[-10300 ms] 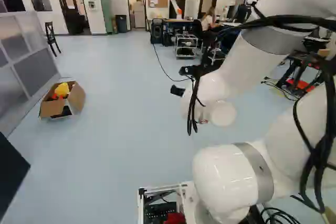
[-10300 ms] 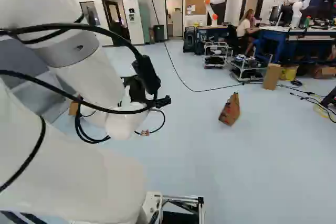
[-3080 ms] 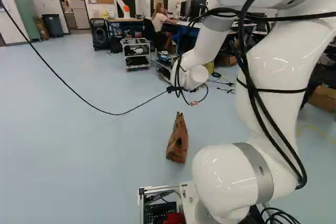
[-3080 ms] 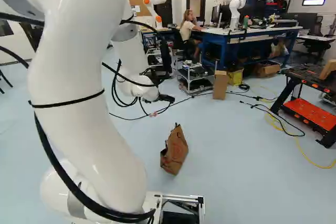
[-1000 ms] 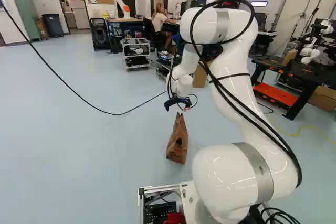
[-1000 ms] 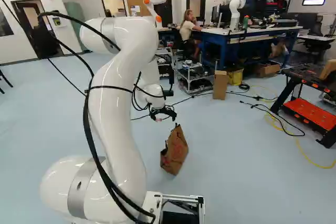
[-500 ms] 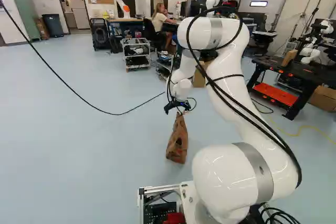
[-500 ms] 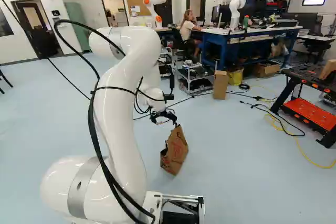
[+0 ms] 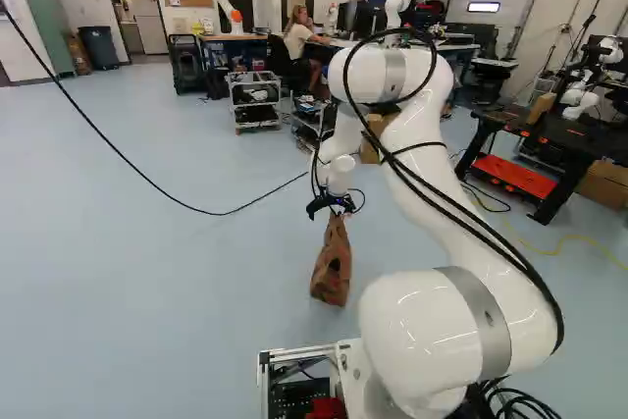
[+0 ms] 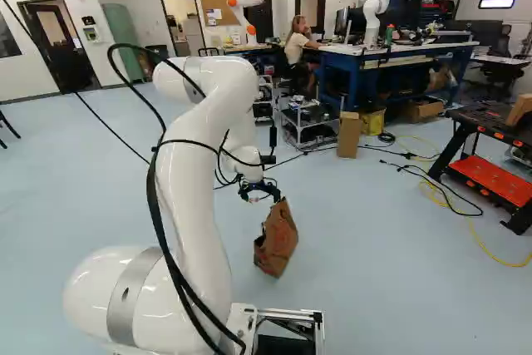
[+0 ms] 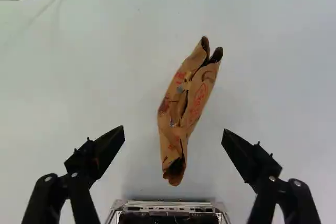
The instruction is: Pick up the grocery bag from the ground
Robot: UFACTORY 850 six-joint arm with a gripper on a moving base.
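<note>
See the black 2-fingered gripper (image 11: 174, 131) spread wide in the wrist view, holding nothing. Find the crumpled brown paper grocery bag (image 11: 197, 95) on the pale blue floor (image 10: 374, 272), near end between the fingers, far end reaching ahead of them at a slant.

Liable to catch just a loose fold, or miss altogether, if aimed too near an end. Likely to twist or topple the bag if shut across that slant, through uneven first contact. Could press fingertips into the floor if lowered too deep, or pinch above the paper if stopped too soon. Might tear at lifting, given thin paper and an unknown load. Worth watching, too, the black cables (image 10: 155, 209) along the white jointed arm (image 9: 437, 198), for fear of a snag.

From the wrist view alone, learn the gap on either side of the bag and make out 2 dark tips at its far end. For height, turn to the base views: gripper close by the bag's upper end, touch impossible to confirm. In the left base view, spot a dark patch (image 9: 335, 265) on the bag's side; in the right base view, find a broader face with red markings (image 10: 280, 237).
</note>
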